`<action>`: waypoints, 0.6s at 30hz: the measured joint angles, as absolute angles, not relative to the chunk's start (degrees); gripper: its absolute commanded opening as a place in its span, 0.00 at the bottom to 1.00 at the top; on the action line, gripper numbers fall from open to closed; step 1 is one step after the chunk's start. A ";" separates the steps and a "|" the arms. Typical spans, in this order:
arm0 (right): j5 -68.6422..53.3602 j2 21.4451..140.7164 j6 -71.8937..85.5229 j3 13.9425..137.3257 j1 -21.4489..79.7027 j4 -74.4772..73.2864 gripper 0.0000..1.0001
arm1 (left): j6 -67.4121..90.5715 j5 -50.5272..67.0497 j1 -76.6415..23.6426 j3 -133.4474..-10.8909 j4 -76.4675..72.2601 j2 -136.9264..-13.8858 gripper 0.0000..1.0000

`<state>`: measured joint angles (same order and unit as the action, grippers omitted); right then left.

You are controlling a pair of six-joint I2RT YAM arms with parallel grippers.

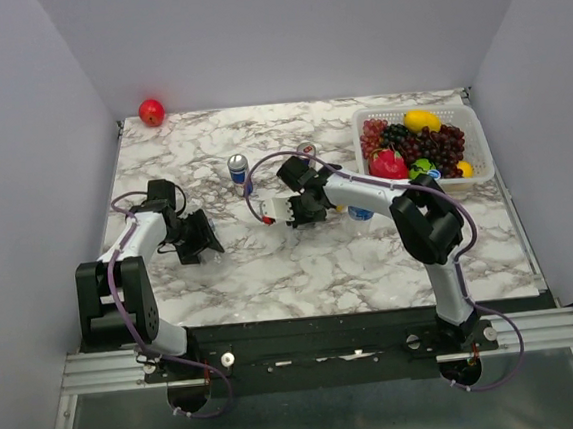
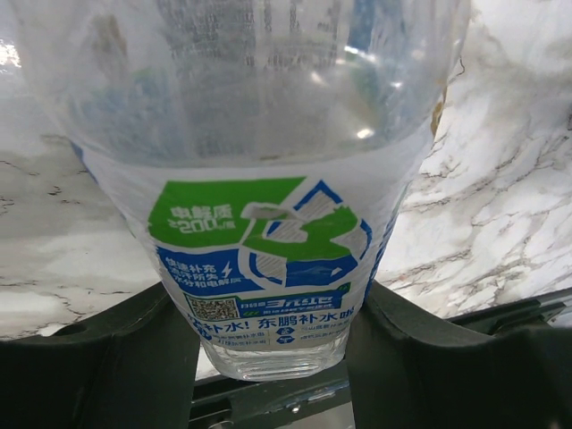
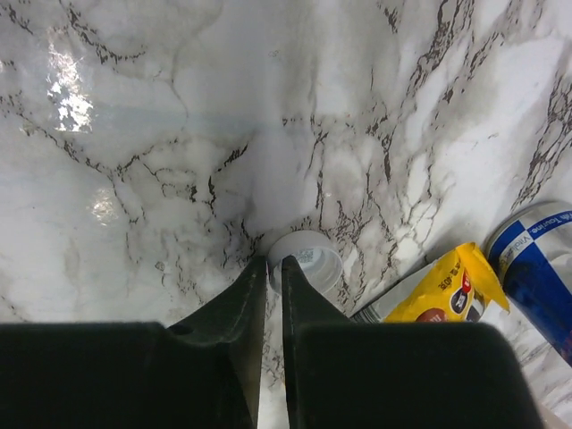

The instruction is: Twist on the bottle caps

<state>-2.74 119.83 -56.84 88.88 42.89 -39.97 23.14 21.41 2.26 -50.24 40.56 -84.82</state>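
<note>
A clear bottle point(image 2: 259, 206) with a blue, green and white label fills the left wrist view. My left gripper point(image 2: 273, 344) is open around its lower body, a black finger on each side. In the top view that gripper point(image 1: 202, 242) sits at the table's left. A whitish-clear bottle cap point(image 3: 315, 259) lies open side up on the marble. My right gripper point(image 3: 274, 264) is shut on the cap's near wall, with one fingertip outside the rim and one inside. In the top view the right gripper point(image 1: 297, 214) is low over the table's middle. The bottle's neck is out of view.
A blue-and-silver can point(image 1: 239, 171) stands behind the middle, with another point(image 1: 306, 153) to its right. A yellow packet point(image 3: 438, 290) and a blue can point(image 3: 536, 259) lie just right of the cap. A white basket point(image 1: 475, 133) of fruit sits back right. A red apple point(image 1: 151, 112) is at the back left.
</note>
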 measured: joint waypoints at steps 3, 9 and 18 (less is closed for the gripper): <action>-3.11 119.61 -57.78 88.62 42.74 -39.97 0.01 | 22.02 20.97 2.26 -50.52 41.34 -84.75 0.76; -8.36 112.31 -57.98 84.14 42.50 -42.89 0.01 | 19.64 20.91 2.26 -52.14 42.85 -84.29 0.99; -22.00 88.38 -55.77 83.96 42.54 -45.08 0.01 | 17.85 19.18 2.28 -55.94 47.75 -76.86 0.99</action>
